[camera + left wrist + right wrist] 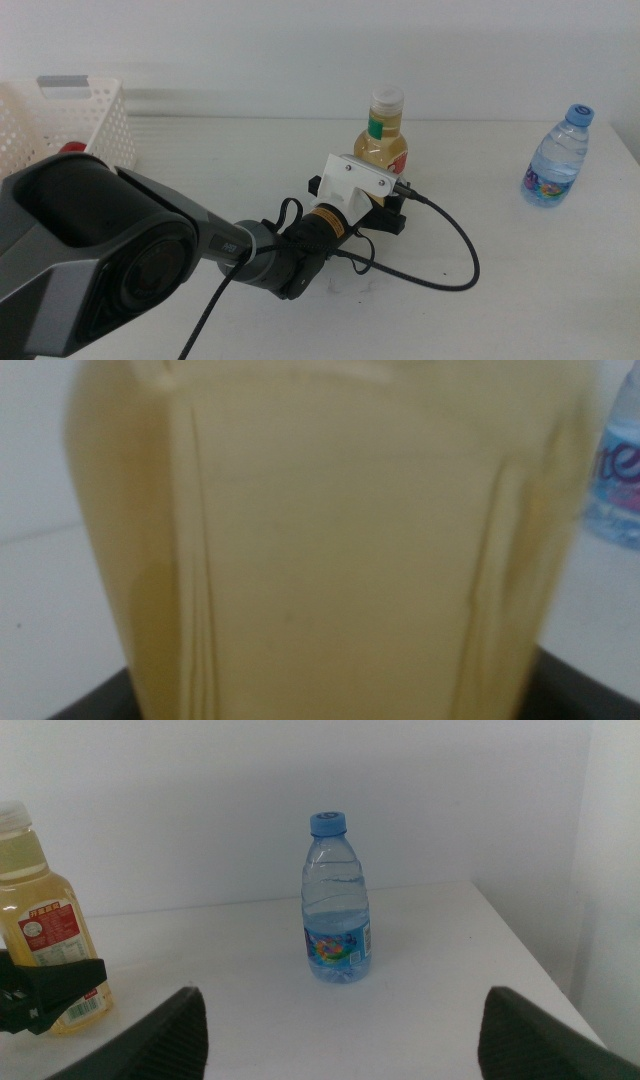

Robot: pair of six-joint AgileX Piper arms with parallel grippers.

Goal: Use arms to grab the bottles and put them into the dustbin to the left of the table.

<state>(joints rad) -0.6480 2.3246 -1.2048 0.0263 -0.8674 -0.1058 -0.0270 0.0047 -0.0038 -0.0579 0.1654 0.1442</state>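
Dustbin [75,115], a white perforated basket, stands at the table's far left edge in the middle view, with something red just showing at its near corner; I cannot tell what it is. Moving rightward, my left arm [120,255] reaches across the white table [500,320] to the yellow-liquid bottle [384,135], which stands upright near the centre. The left gripper [385,205] sits at the lower body of that bottle. In the left wrist view the amber wall fills nearly the whole picture, with dark jaw corners at either side of it, so I judge the jaws to bracket the bottle closely; whether they already press on it I cannot tell. Farther right, the clear water bottle [558,158] with its blue cap stands upright, well apart from the first. The right gripper [345,1025] waits off to the right, jaws spread wide and empty, facing the water bottle.

Risks, as I judge them: the hold is low on a tall, liquid-filled bottle, so it may tip or swing once lifted. A weak squeeze on smooth plastic could let it slip during the long carry to the basket. The trailing black cable [455,245] loops through the air beside the gripper and could snag or drag.
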